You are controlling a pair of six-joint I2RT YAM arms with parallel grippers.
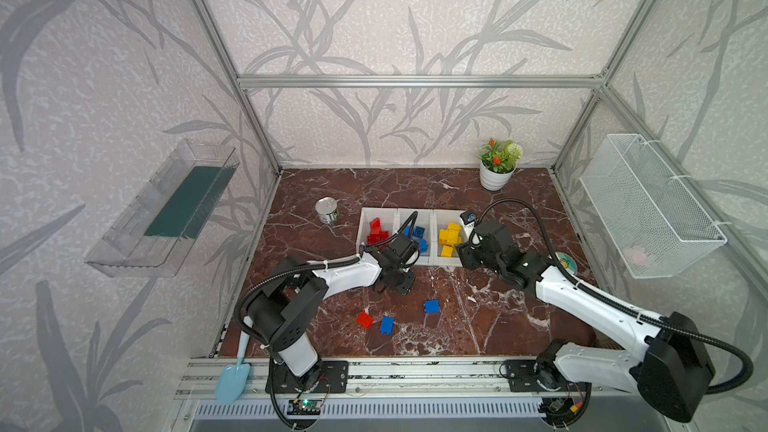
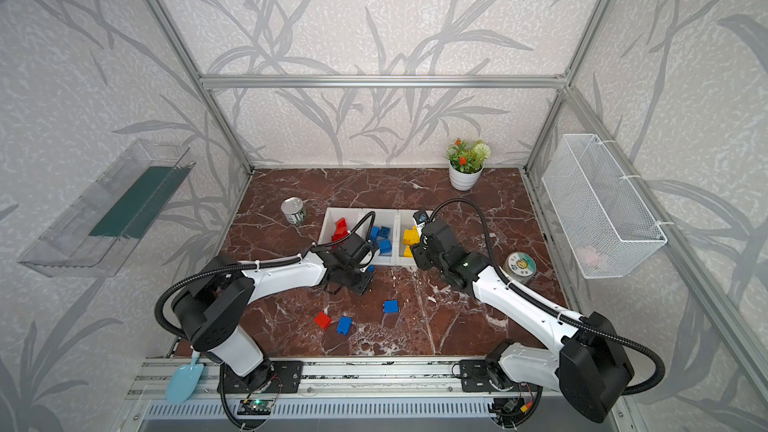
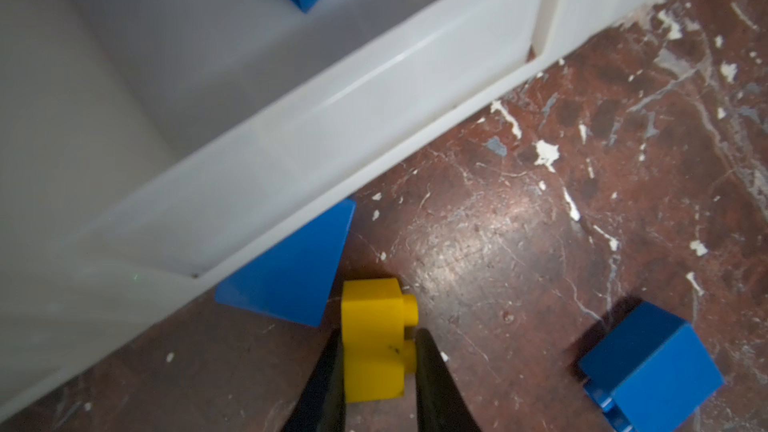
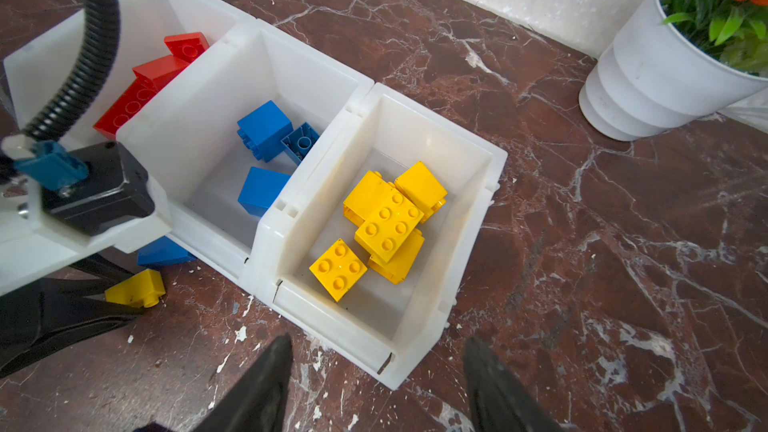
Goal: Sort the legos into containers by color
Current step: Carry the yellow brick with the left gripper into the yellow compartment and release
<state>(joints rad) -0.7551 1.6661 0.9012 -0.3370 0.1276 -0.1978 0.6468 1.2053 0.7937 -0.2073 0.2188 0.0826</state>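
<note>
Yellow lego (image 3: 372,309): clamped between left gripper (image 3: 378,334) fingers, low at marble tabletop (image 3: 540,222), just before middle container (image 3: 291,151) front lip; blue lego (image 3: 291,272) alongside, touching that lip; right gripper (image 4: 378,342) spread, empty, before yellow-filled container (image 4: 494,168); red lego (image 1: 364,320) and loose blue legos (image 1: 387,324) on tabletop nearer arm bases.

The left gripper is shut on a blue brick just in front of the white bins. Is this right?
No, the brick is yellow, not blue: the left wrist view shows the left gripper shut on it, just in front of the white bins.
</note>
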